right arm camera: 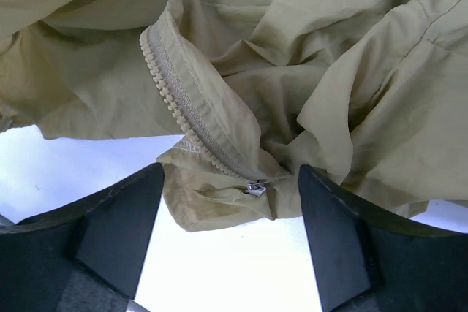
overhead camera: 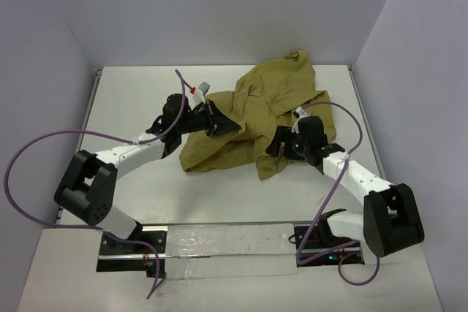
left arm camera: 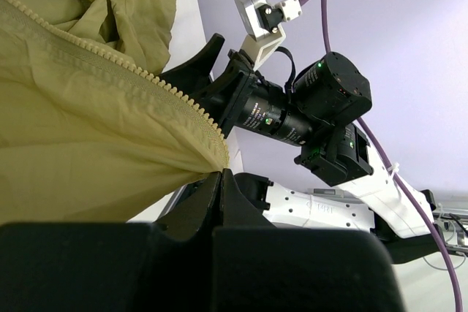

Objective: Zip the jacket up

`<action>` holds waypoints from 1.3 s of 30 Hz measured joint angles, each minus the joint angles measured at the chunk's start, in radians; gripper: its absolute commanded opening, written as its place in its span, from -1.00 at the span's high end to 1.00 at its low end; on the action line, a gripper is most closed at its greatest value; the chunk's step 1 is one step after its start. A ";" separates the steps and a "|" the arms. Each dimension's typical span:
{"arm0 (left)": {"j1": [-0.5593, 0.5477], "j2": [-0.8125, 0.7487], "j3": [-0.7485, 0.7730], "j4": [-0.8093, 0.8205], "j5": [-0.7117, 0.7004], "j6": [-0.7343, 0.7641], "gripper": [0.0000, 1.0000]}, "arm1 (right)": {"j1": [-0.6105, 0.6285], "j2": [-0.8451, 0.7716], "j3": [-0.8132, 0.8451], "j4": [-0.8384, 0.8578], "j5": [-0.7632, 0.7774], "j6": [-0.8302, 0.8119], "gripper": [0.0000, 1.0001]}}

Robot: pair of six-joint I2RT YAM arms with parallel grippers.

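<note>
Lying crumpled mid-table toward the back, the jacket (overhead camera: 256,115) spread between both arms. The top view showed the left fingers shut and the right ones apart.

Left wrist view showed the left gripper (left arm camera: 221,175) pinched tight on the jacket's edge, just where a row of zipper teeth (left arm camera: 110,60) ended. The right arm's camera (left arm camera: 257,12) sat beyond it.

Right wrist view showed the right gripper (right arm camera: 230,174) spread wide and holding nothing. Its fingers (right arm camera: 117,231) stood either side of a folded edge carrying teeth. The small metal slider (right arm camera: 254,188) lay low between them, above bare table.

Table (overhead camera: 131,107) was matte white, with a rail (overhead camera: 219,242) along the near edge. Pale lilac walls (overhead camera: 219,5) closed three sides.
</note>
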 measured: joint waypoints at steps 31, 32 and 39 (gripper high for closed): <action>-0.021 0.027 0.022 -0.002 0.000 0.000 1.00 | 0.009 0.004 -0.045 0.105 -0.175 -0.008 -0.09; -0.021 0.031 0.024 -0.002 0.000 0.000 1.00 | 0.011 0.003 -0.045 0.105 -0.176 -0.008 -0.03; -0.027 0.035 0.025 -0.002 0.000 0.000 1.00 | 0.029 0.003 -0.045 0.103 -0.181 -0.019 0.09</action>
